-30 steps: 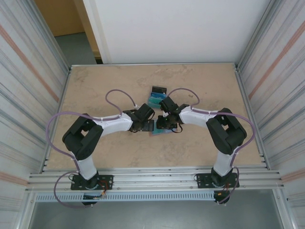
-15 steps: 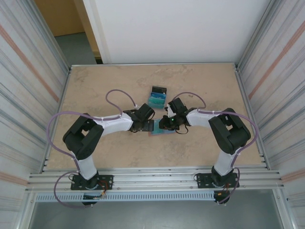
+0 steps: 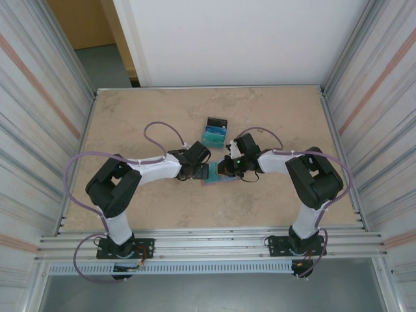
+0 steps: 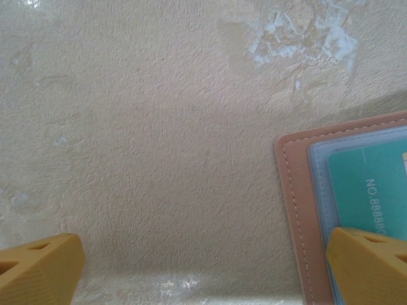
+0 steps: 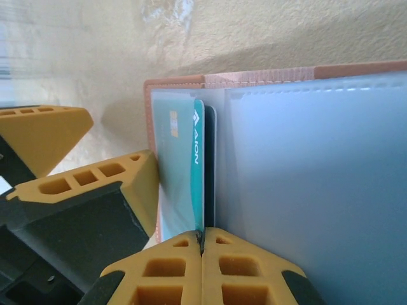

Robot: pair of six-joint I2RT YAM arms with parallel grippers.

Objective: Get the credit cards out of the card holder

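Note:
The card holder (image 3: 213,176) lies spread open on the table between my two grippers, salmon-brown at the rim (image 4: 297,210) and blue-grey inside (image 5: 318,190). A teal credit card (image 5: 184,178) stands partly out of its left pocket, with a dark card (image 5: 210,165) right behind it. My right gripper (image 5: 202,244) is shut on the teal card's edge. My left gripper (image 4: 203,254) is open and low over the table, its right finger (image 4: 369,264) resting on the holder's corner. A teal case with more cards in it, one of them black, stands on the table behind the holder.
Corrugated metal walls line the left and right sides of the beige table (image 3: 143,117), and a white panel stands at the back. Both arms (image 3: 156,168) reach toward the middle, their purple cables looping above them.
My right gripper's jaws have closed on the teal card's edge, and its wrist has shifted a little to the right. The left gripper stays open on the holder.

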